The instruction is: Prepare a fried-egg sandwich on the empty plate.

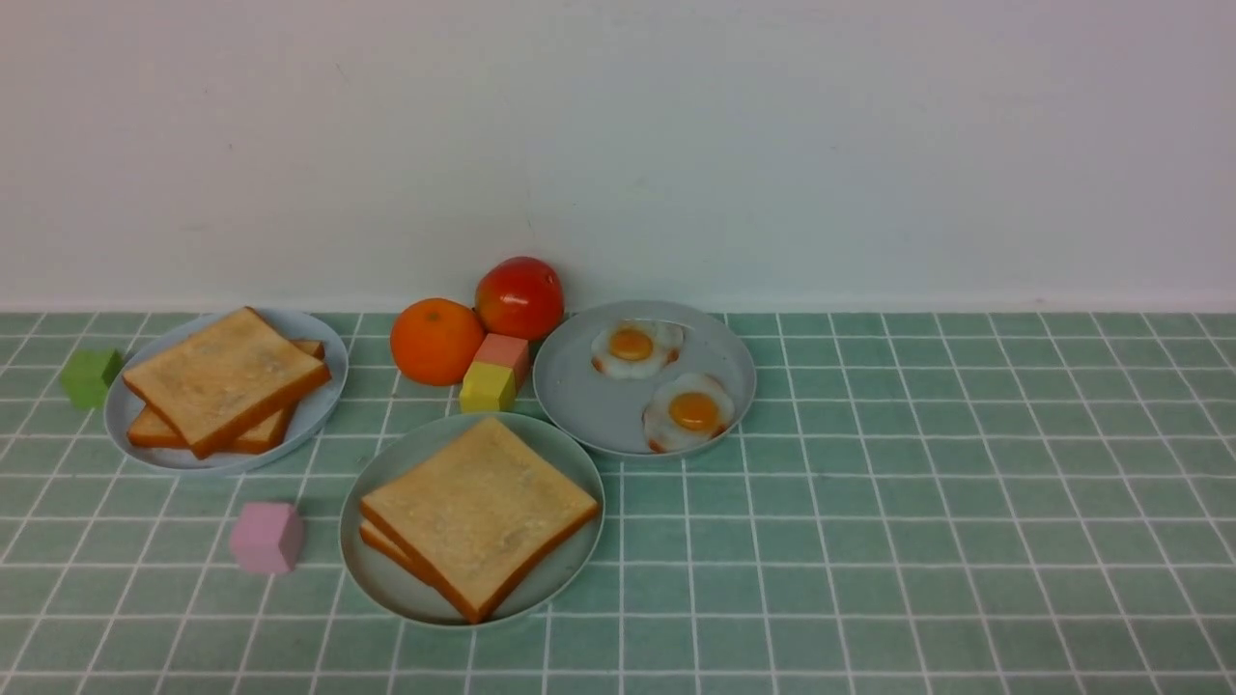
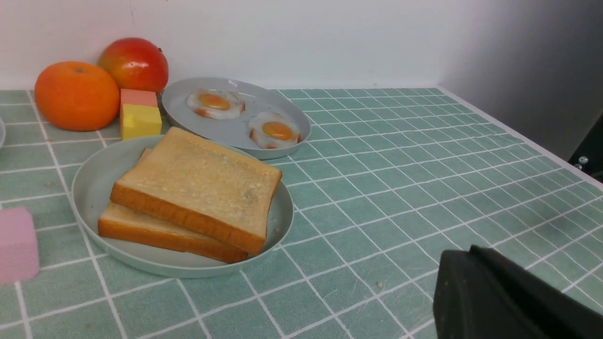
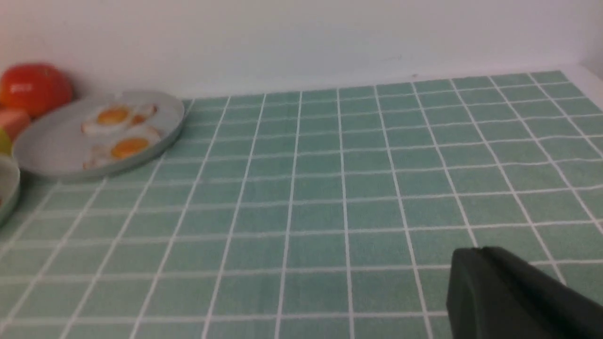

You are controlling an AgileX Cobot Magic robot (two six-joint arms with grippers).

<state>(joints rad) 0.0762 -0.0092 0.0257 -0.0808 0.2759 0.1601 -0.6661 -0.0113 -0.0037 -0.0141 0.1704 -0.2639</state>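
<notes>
Two toast slices (image 1: 480, 514) stacked on mint plate (image 1: 386, 461) — no egg visible btwn; jaws' state can't tell.

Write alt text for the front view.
Two stacked toast slices sit on a mint-green plate on a green tiled table. Behind are a plate of toast, a plate with two fried eggs, fruit and coloured blocks. No arms show.

No writing, labels, brands, numbers or signs can be read in any of the three views.
</notes>
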